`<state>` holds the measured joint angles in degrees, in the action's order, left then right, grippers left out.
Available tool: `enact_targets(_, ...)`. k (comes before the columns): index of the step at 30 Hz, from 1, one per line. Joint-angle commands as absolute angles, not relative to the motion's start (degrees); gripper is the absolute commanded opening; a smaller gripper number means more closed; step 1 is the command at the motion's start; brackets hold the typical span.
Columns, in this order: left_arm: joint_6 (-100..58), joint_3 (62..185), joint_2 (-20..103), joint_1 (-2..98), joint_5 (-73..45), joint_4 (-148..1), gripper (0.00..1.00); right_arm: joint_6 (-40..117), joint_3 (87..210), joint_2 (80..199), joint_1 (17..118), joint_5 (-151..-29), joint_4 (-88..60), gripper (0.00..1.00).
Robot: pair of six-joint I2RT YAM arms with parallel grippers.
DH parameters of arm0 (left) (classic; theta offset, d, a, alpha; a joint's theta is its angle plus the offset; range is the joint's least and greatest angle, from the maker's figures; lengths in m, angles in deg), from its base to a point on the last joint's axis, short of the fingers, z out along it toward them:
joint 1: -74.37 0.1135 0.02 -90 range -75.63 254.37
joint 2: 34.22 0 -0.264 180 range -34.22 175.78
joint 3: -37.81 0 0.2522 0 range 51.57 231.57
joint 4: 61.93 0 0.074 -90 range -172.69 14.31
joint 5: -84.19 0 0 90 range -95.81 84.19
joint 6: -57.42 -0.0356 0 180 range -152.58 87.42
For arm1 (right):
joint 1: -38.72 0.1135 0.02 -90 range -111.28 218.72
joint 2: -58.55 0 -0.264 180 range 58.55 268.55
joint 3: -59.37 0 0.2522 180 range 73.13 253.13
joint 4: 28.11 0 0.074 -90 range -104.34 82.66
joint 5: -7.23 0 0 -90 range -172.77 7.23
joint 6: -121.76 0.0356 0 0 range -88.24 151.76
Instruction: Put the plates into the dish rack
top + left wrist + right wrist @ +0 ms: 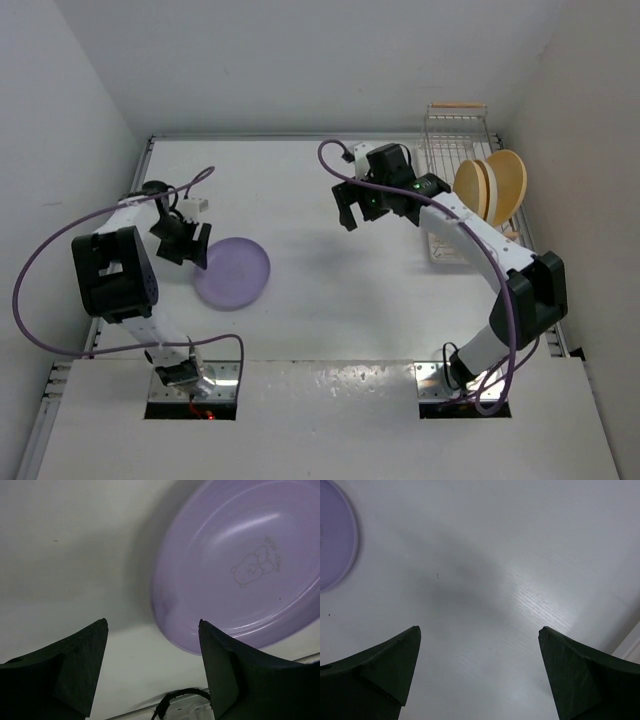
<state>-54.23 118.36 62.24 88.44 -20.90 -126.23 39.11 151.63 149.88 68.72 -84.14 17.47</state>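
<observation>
The lavender plate (234,272) lies flat on the white table, left of centre. My left gripper (188,248) is open and empty, just left of the plate's rim. In the left wrist view the plate (240,565) shows a faint bear mark, and its near rim lies beside the right finger of that gripper (152,622). My right gripper (357,213) is open and empty, above the table's middle. Its wrist view (480,628) shows bare table and the plate's edge (335,535). The dish rack (452,125) stands at the back right. Two yellow-orange plates (505,180) stand in it, with a cream edge between them.
Walls close in the table at the back and on both sides. Purple cables loop from both arms (30,270). A dark cable (180,697) and the table's metal edge lie just below the left gripper. The right arm's forearm (480,235) crosses in front of the rack.
</observation>
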Motion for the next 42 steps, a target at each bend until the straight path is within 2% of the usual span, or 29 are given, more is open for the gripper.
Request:
enact_targets(1,-51.92,116.27,61.06,87.12,-21.38,-125.01,0.77,42.22,149.87,145.30,69.48,-86.64,13.70,1.00)
enact_targets(4,-51.92,114.07,62.45,86.50,-20.57,-122.89,0.75,42.92,146.62,144.24,69.83,-86.47,12.90,1.00)
enact_targets(8,-51.40,111.96,66.41,86.50,-18.99,-119.11,0.60,44.15,144.41,143.19,69.84,-86.29,11.76,1.00)
enact_targets(9,-51.39,111.95,66.93,86.50,-18.99,-119.11,0.50,44.41,144.32,143.19,69.58,-86.29,11.58,1.00)
enact_targets(11,-51.39,111.25,67.47,86.50,-21.09,-117.97,0.37,44.59,143.71,142.66,69.84,-86.29,11.76,1.00)
enact_targets(12,-51.39,111.25,67.47,86.50,-21.62,-117.97,0.15,44.94,143.27,142.57,69.58,-86.20,11.50,0.99)
enact_targets(13,-51.39,111.25,67.47,85.98,-22.93,-117.97,0.02,45.12,142.83,142.40,69.75,-86.20,11.41,0.99)
enact_targets(14,-51.39,111.25,67.47,85.97,-23.73,-117.97,0.00,45.21,142.39,142.13,69.75,-86.29,10.97,0.99)
enact_targets(22,-52.01,119.33,54.47,80.09,-39.02,-120.16,0.00,53.54,139.23,144.59,72.99,-95.25,-0.95,0.93)
enact_targets(27,-50.86,124.52,51.04,73.41,-46.50,-122.18,0.00,56.54,141.42,151.88,77.65,-99.47,-7.22,0.92)
enact_targets(30,-51.48,125.92,50.41,71.65,-48.60,-123.59,0.00,59.52,143.09,155.04,77.92,-99.12,-9.95,0.85)
enact_targets(31,-51.48,125.93,49.81,71.04,-48.61,-123.59,0.00,60.14,143.53,155.92,78.18,-98.86,-10.21,0.79)
enact_targets(32,-51.48,125.93,49.80,71.03,-49.39,-123.59,0.00,61.02,143.79,156.36,78.27,-98.25,-10.74,0.65)
enact_targets(33,-51.48,125.93,49.28,71.03,-50.01,-123.59,0.00,61.72,144.14,156.80,78.19,-98.16,-11.26,0.55)
enact_targets(34,-51.48,125.93,49.27,71.03,-50.02,-123.59,0.00,62.08,143.97,156.98,78.19,-97.46,-11.27,0.29)
enact_targets(35,-51.48,125.93,49.27,71.03,-50.02,-123.59,0.00,62.34,143.80,156.55,78.10,-96.32,-11.44,0.16)
enact_targets(36,-51.48,125.93,49.27,71.03,-50.02,-123.59,0.00,62.61,143.45,156.37,78.27,-95.87,-11.44,0.06)
enact_targets(37,-51.48,125.93,49.27,71.03,-50.02,-123.59,0.00,62.87,143.27,155.93,78.19,-95.00,-11.44,0.00)
enact_targets(38,-51.48,125.93,49.27,71.03,-48.80,-123.59,0.04,62.78,142.57,155.32,78.19,-92.12,-11.44,0.00)
enact_targets(39,-51.48,126.45,49.27,71.03,-46.35,-123.59,0.16,62.78,141.78,153.31,78.27,-90.87,-11.62,0.00)
enact_targets(40,-51.48,126.46,49.27,71.03,-44.85,-123.59,0.47,61.48,141.25,152.51,78.10,-88.34,-10.92,0.00)
enact_targets(42,-50.78,127.77,49.27,71.55,-41.16,-123.59,0.69,60.50,141.86,149.09,77.75,-83.07,-9.26,0.00)
